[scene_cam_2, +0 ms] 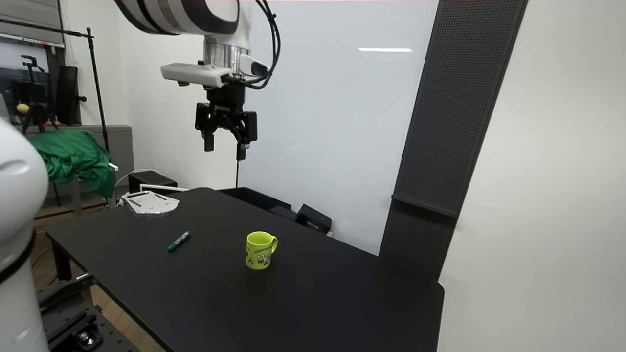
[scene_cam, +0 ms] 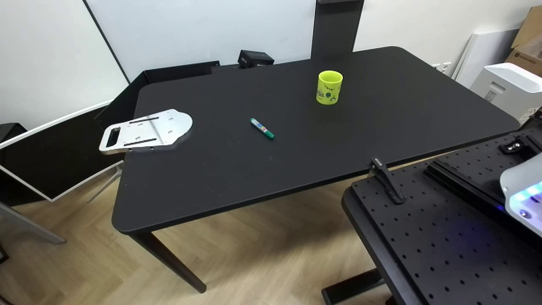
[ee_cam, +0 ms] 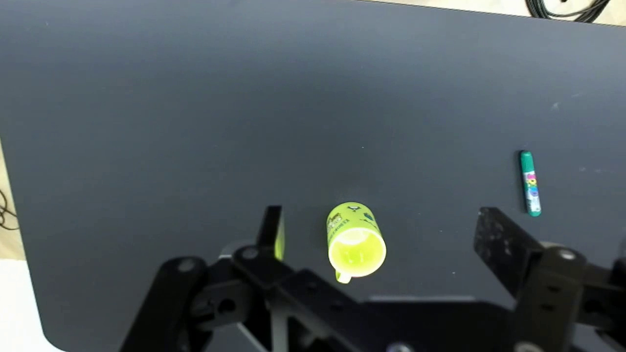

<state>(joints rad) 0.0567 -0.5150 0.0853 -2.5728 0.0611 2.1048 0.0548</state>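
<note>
Since the black two-finger gripper [scene_cam_2: 225, 151] hangs spread wide, holding nothing, any descent over the lime-green cylindrical mug [scene_cam_2: 258, 252] is best slow — clear of its handle [ee_cam: 343, 278].

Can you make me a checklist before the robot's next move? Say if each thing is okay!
1. Gripper open, holding nothing: ok.
2. Gripper touching nothing: ok, it hangs above the table.
3. Lime-green mug upright: ok.
4. Green marker lying apart from the mug: ok.
5. Slotted white plate wholly on the table: not ok, it sticks out past the edge.
6. Mug dry inside: cannot tell.
</note>
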